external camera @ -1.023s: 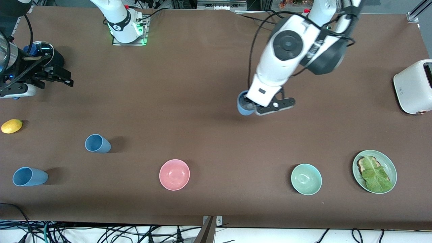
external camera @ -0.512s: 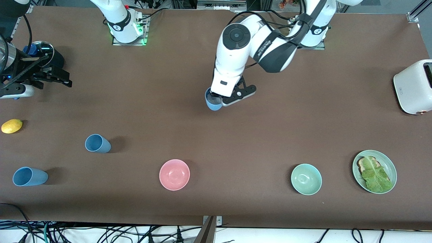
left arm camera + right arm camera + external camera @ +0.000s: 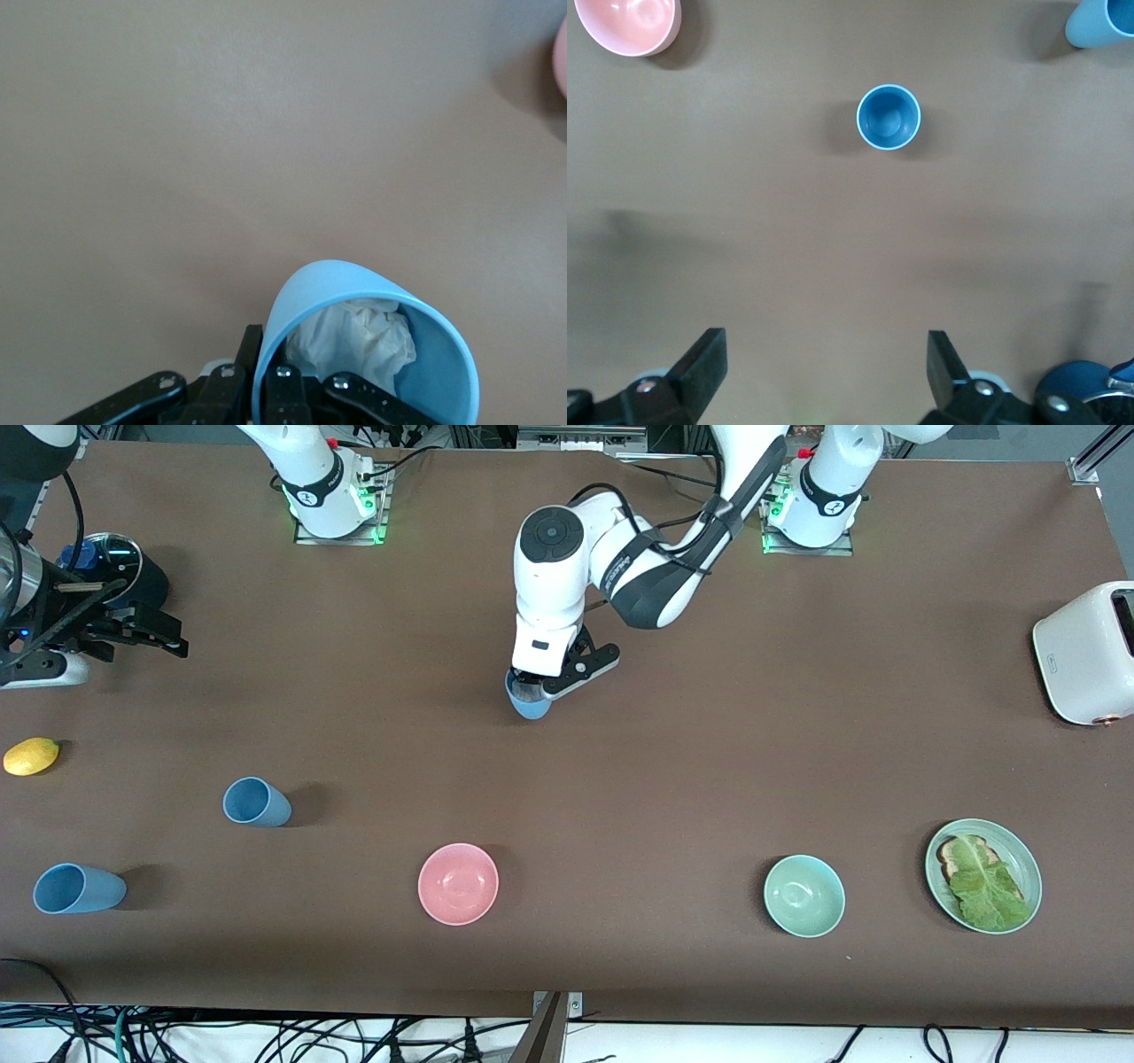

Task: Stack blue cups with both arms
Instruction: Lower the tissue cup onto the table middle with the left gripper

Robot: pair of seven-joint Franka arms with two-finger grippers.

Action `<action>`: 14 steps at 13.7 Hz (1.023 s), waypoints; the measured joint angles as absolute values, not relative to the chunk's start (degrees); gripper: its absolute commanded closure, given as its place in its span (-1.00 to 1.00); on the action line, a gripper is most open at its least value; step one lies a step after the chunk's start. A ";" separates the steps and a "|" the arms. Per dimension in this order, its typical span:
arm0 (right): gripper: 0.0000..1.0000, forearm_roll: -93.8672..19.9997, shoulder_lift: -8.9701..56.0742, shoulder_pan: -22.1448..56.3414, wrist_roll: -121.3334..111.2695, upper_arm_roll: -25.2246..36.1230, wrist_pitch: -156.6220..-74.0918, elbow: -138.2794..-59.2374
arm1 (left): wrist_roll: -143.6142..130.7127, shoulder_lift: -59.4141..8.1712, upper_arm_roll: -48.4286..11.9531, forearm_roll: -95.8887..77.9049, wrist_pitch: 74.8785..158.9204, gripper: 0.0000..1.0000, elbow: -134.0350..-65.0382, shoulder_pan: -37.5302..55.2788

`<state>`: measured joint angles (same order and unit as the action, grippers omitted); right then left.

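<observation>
Cups, viewed across the table from the right arm's end: right gripper [image 3: 168,636] hung over that end, fingers spread wide, empty, waiting. One cup [image 3: 78,888] stood nearest the camera; a second cup [image 3: 257,802] stood a little farther back, toward the pink bowl [image 3: 458,883]. Left gripper [image 3: 542,685] hovered over mid-table, fingers clenched on the rim of a third cup [image 3: 529,701].

Risk, as judged: the pinch took only one wall, so the cup could swing or slip during carry. White crumpled stuff [image 3: 359,341] filled its inside; that might block nesting.

Cups were matte, light blue, tapered, handleless. Bowls were glossy and round. Table cover [image 3: 620,797] was brown and dull.
</observation>
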<state>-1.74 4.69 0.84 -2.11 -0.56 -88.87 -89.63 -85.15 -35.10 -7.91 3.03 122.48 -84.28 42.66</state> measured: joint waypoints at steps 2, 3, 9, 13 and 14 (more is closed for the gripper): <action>-1.00 -1.74 5.52 0.85 -2.11 -0.58 -88.92 -89.64 | -85.35 -36.47 -7.81 4.48 123.26 1.00 -84.20 42.70; -1.00 -1.74 5.75 0.86 -2.11 -0.58 -88.96 -89.64 | -85.38 -37.03 -7.58 5.41 123.33 1.00 -84.16 42.69; -1.00 -1.74 5.67 0.93 -2.11 -0.73 -89.67 -89.23 | -85.38 -42.23 -6.11 8.15 128.51 1.00 -84.09 42.31; -1.00 -1.74 5.55 1.03 -2.17 -0.81 -89.71 -89.05 | -85.38 -43.54 -5.56 9.93 129.96 0.88 -83.94 42.34; -1.00 -1.74 5.55 1.04 -2.19 -0.82 -89.71 -89.05 | -85.38 -43.55 -5.56 10.07 129.96 0.52 -83.93 42.37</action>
<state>-1.74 5.55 1.04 -2.19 -0.82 -89.71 -89.05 -85.38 -43.55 -5.56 10.07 129.96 -83.93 42.37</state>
